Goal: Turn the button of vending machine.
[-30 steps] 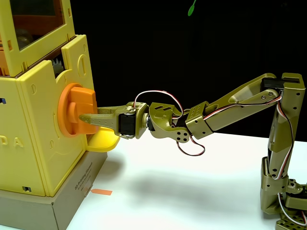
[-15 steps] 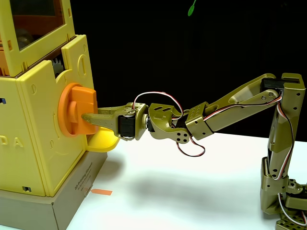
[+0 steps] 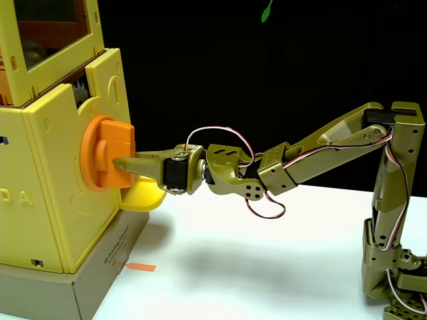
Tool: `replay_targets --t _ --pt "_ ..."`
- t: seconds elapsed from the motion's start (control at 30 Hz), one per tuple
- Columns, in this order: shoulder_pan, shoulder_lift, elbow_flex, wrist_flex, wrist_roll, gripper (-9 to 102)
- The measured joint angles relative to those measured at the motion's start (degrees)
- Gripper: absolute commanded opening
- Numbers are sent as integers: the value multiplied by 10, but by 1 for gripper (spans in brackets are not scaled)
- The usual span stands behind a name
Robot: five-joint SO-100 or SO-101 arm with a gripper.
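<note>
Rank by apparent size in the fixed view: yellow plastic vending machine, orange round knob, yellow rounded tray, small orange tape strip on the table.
1. Yellow plastic vending machine
2. Orange round knob
3. Yellow rounded tray, partly hidden, so less sure
4. Small orange tape strip

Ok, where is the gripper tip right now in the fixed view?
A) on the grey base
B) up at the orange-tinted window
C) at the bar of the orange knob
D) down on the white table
C: the gripper reaches level from the right and its tip lies against the bar of the button on the side of the vending machine, above the yellow tray.
</note>
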Motion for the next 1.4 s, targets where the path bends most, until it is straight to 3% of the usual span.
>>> replay_targets --t 0.2,0.4,1.07,1.2,1.4 --pt "-1 9 0 1 154 -1" --pt "-3 18 1 8 397 -1" --pt "-4 65 18 47 1474 -1" --pt "-4 66 18 47 1592 -1" --pt "-4 68 18 47 1651 -1"
